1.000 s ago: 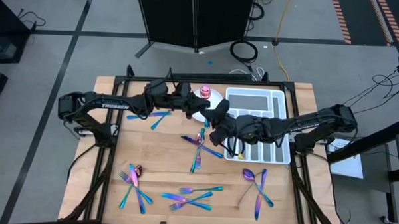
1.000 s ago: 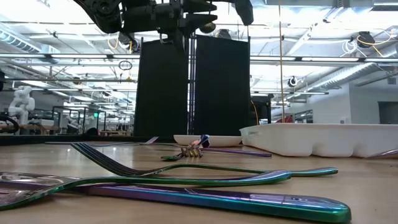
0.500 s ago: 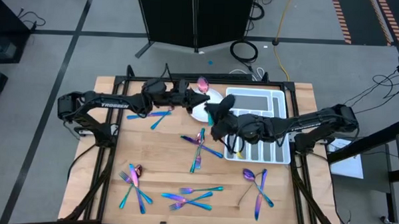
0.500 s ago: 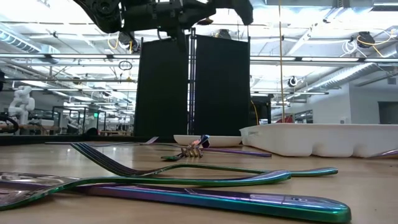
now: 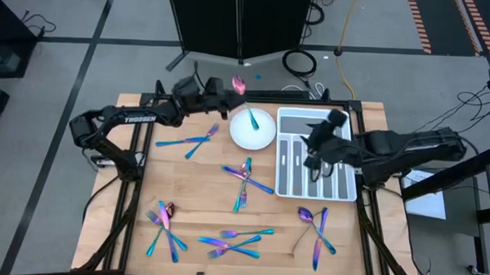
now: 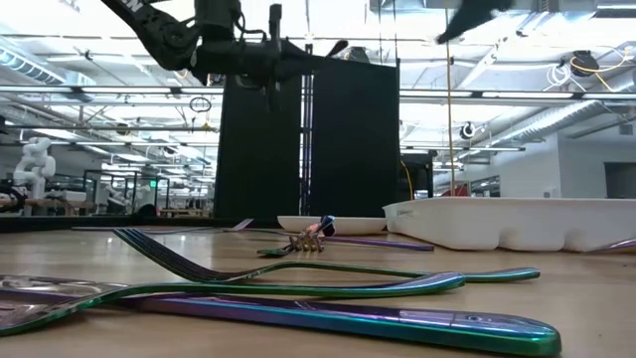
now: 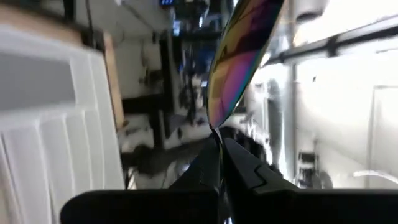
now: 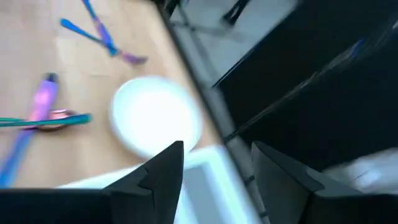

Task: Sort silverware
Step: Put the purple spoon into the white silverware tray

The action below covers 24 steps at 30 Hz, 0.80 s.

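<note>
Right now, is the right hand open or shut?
Open: the right hand shows a clear gap between its two fingers, nothing held, above the white tray.

Only legible text: white lettering "TROSSEN" on the dark left robot arm (image 5: pixel 138 119), high view. No other readable labels or numbers.

1. This is a robotics lab or test hall, not a home.
2. The wooden table (image 5: pixel 194 197) stands on a grey concrete floor (image 5: pixel 61 17) marked with tape lines, cables (image 5: pixel 301 62) lying loose in the upper middle.
3. A black partition panel (image 6: pixel 308 139) stands behind the table.
4. The low view shows a high ceiling with strip lights (image 6: pixel 556 25), and a white robot figure (image 6: pixel 37 164) far left.
</note>
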Each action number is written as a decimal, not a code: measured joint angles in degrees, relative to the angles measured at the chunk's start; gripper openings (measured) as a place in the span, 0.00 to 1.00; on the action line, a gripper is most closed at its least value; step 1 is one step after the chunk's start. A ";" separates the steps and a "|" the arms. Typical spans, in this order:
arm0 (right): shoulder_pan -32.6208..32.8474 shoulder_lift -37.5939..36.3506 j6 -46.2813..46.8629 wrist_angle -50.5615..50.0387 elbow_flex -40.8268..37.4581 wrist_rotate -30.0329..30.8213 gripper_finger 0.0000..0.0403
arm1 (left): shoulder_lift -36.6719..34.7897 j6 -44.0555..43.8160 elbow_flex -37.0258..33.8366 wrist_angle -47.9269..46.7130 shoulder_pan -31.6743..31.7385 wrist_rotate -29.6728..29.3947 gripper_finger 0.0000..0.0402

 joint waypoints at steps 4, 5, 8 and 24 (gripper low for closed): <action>-0.33 -2.87 14.51 -8.14 -0.11 -6.31 0.45 | 0.97 3.38 0.02 -6.88 -5.66 0.47 0.00; -0.31 -3.53 16.22 -9.07 -0.11 -6.94 0.45 | 1.92 3.79 0.01 -7.43 -7.27 0.00 0.00; -0.34 -4.60 17.76 -9.94 -0.09 -7.44 0.45 | 5.92 3.70 0.07 -5.39 -11.96 -1.76 0.00; -0.34 -4.64 15.85 -8.62 -0.09 -7.94 0.45 | 32.24 3.39 17.09 1.00 -20.55 -3.70 0.00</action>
